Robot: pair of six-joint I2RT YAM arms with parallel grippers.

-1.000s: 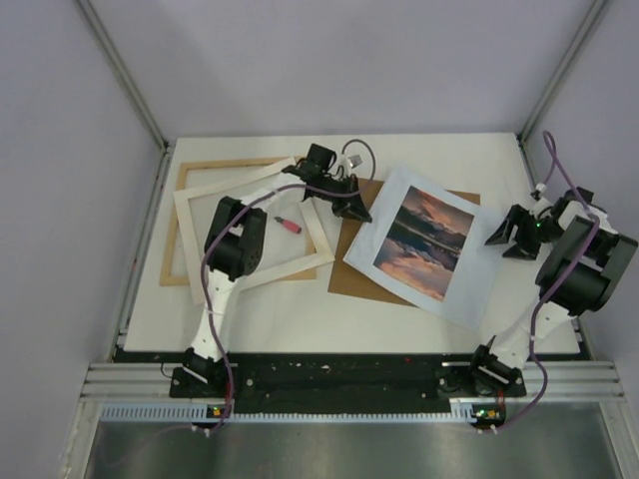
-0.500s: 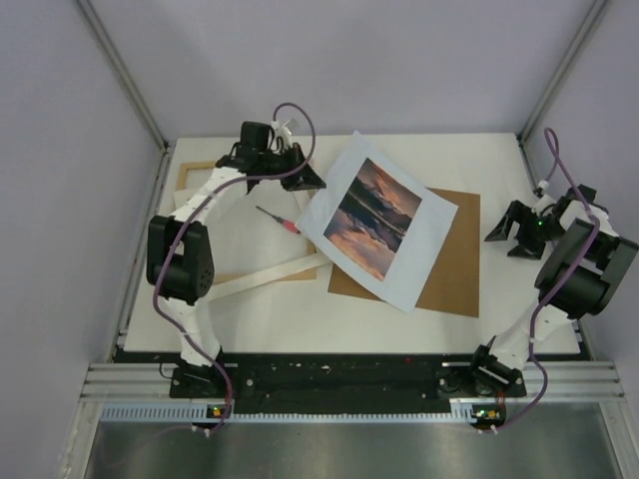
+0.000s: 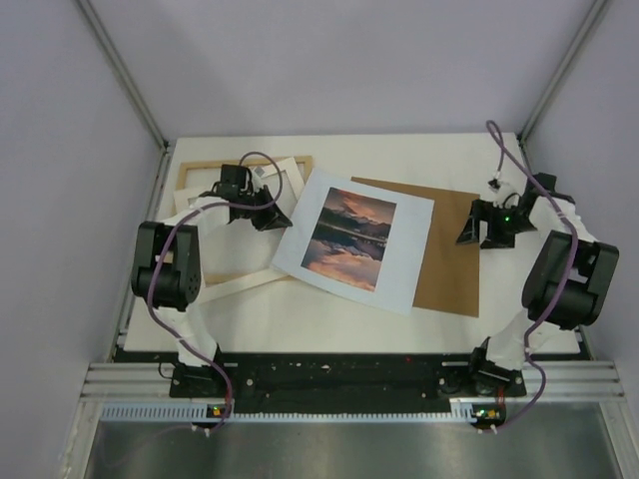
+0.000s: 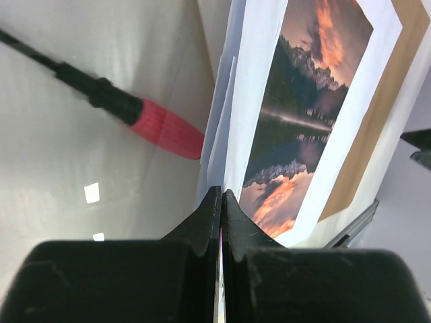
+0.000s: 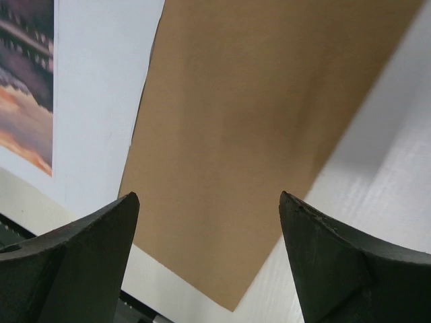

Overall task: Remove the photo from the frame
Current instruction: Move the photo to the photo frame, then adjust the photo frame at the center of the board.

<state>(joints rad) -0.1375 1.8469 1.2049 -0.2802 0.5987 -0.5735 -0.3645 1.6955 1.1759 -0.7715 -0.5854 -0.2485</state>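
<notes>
**Loose photo (image 3: 354, 239), pinched at left edge**

It lies mid-table, right part on the brown backing board (image 3: 454, 254), left corner over the frame (image 3: 245, 280). My left gripper (image 3: 268, 215) clamps its left edge, beside a red-handled tool (image 4: 165, 128). My right gripper (image 3: 482, 230) hangs spread wide above the board.

Spotted the photo (image 3: 351, 240) outside the frame (image 3: 240, 282)
Sat print-up and tilted, left edge overlapping the pale wood rim's right side
</notes>
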